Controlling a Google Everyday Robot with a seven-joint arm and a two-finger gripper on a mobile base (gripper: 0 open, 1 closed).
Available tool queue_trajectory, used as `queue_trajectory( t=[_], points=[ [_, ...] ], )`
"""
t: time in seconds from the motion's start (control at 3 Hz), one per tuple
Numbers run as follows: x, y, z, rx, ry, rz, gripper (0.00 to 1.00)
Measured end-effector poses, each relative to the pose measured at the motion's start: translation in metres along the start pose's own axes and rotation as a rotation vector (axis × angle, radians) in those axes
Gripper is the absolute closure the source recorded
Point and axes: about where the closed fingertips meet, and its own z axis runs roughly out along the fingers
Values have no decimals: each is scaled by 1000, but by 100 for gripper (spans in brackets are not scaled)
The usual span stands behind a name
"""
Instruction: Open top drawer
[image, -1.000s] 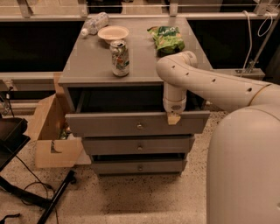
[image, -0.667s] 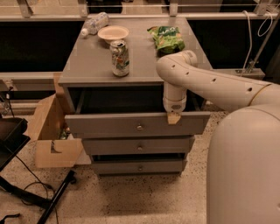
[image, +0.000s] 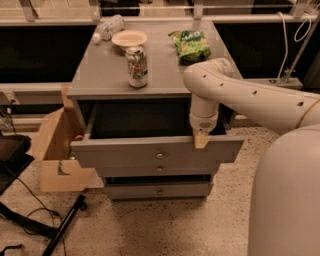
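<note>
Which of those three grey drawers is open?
The top drawer: its front stands forward of the two lower drawers, showing its dark inside. The gripper rests on its front rim.

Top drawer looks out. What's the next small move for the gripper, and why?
Probably keep the gripper pulling outward on the upper edge of the top drawer front, where it sits right of the brass knob. The drawer already stands well out of the cabinet, its dark interior exposed, but further pulling still seems needed.
</note>
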Motion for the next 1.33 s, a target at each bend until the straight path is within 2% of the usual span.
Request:
queue_trajectory(
  t=[0.33, 0.67, 1.0, 1.33],
  points=[
    [1, 3, -1, 1, -2, 3, 100],
    [9, 21, -7, 8, -15, 18, 100],
    [9, 21, -7, 8, -15, 18, 100],
    [20, 45, -20, 18, -38, 41, 100]
  ],
)
